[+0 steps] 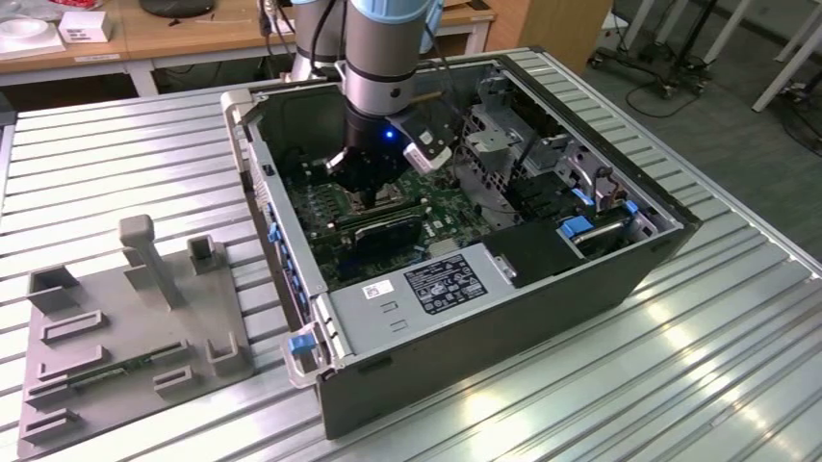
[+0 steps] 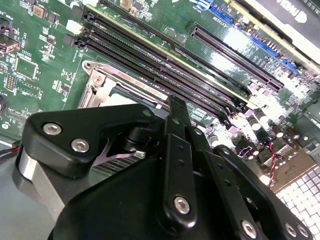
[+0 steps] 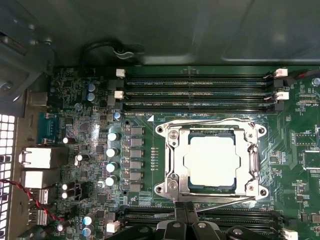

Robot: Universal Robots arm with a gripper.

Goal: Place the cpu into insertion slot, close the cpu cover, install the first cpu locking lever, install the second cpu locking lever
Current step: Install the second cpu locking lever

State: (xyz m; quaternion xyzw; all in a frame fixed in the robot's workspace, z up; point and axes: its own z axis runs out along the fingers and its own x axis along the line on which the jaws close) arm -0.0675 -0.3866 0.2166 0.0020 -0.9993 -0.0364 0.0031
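The cpu (image 3: 210,161), a pale metal square, lies flat in the insertion slot (image 3: 210,187) on the green board. The silver cpu cover (image 3: 175,165) is down around it, framing its top. One thin wire lever (image 3: 210,121) lies along the cover's side by the memory slots. The other lever (image 3: 225,202) runs slightly slanted along the opposite side and passes under my fingertips. My gripper (image 3: 186,209) is shut, its tips right at that lever. In the second wrist view the gripper (image 2: 176,105) hangs over the cover (image 2: 97,82). The exterior view shows the gripper (image 1: 372,197) low inside the case.
Long black memory slots (image 3: 200,85) flank the socket on two sides. A row of capacitors (image 3: 112,150) stands beside it. The case walls (image 1: 257,173) and a drive cage (image 1: 514,144) close in around the arm. A grey fixture tray (image 1: 129,327) lies at the exterior view's left.
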